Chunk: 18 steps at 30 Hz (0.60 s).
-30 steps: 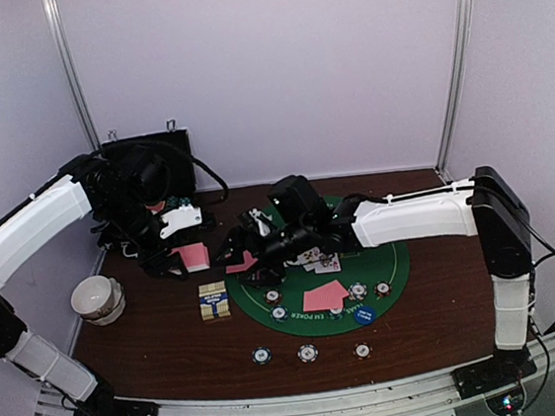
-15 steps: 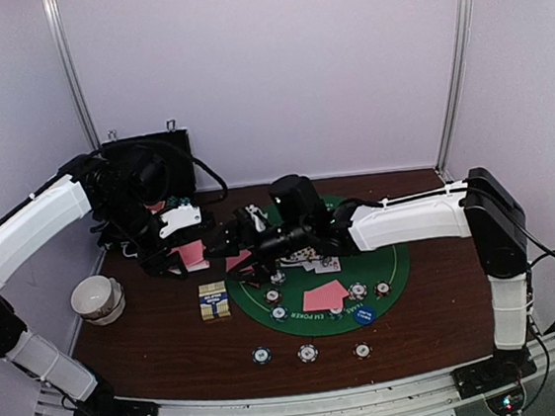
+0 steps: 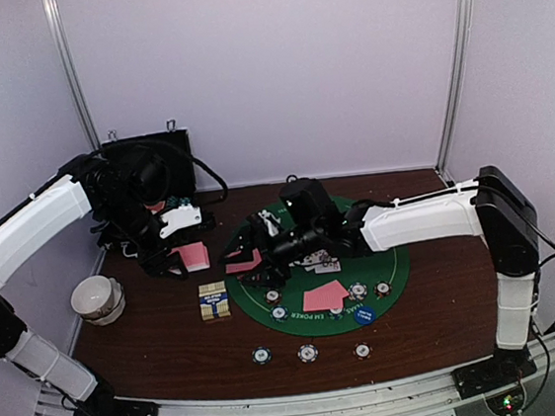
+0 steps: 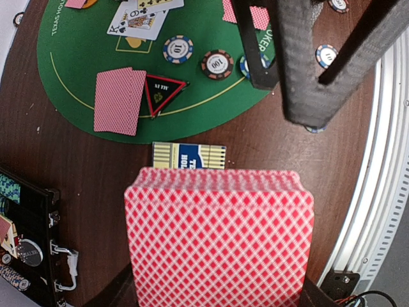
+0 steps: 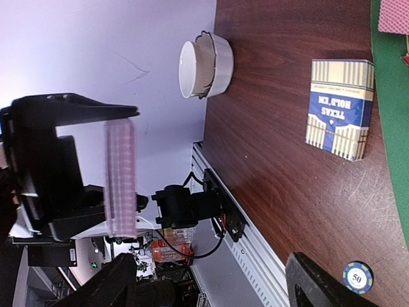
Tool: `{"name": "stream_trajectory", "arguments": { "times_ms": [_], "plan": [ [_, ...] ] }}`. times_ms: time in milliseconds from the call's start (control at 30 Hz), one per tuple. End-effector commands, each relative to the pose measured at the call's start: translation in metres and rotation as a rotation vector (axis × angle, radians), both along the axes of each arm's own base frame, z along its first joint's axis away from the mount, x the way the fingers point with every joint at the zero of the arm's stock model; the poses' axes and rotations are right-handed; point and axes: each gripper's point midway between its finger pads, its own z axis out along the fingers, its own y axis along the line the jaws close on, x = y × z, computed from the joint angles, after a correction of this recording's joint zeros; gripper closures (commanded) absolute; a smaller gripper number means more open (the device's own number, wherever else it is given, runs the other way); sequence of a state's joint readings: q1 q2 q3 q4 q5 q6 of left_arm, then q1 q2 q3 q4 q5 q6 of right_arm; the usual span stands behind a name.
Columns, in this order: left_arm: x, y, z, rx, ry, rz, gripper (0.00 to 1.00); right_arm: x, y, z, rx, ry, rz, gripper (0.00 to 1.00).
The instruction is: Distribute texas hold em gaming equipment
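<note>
I'm clamping the card deck [image 4: 217, 236] between the fingers of my left gripper [image 3: 188, 261], red backs facing the wrist. My right gripper [image 5: 211, 259] is hanging spread, gripping nothing; deck near, ahead of it, card box [image 5: 339, 109] below.

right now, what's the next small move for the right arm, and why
Probably ease the right fingers toward the deck held in the left fingers to draw from it: they stand open, facing the deck's edge, with nothing between them yet.
</note>
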<state>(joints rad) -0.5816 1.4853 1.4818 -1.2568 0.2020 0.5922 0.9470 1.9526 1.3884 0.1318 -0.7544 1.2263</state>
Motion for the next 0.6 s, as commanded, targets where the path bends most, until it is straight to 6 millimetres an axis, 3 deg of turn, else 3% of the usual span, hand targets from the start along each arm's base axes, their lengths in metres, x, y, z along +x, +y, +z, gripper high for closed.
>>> {"name": "stream_trajectory", "arguments": {
  "times_ms": [0, 400, 567],
  "plan": [
    [0.008, -0.009, 0.019, -0.059, -0.059, -0.006, 1.0, 0.004, 0.001, 0.055, 0.126, -0.079, -0.013, 0.18],
    [0.004, -0.01, 0.021, -0.073, -0.052, -0.01, 1.0, 0.002, 0.051, 0.063, 0.212, -0.057, 0.05, 0.26],
    [0.002, -0.01, 0.022, -0.076, -0.051, -0.014, 1.0, 0.002, 0.062, 0.062, 0.233, -0.041, 0.056, 0.27]
  ]
}}
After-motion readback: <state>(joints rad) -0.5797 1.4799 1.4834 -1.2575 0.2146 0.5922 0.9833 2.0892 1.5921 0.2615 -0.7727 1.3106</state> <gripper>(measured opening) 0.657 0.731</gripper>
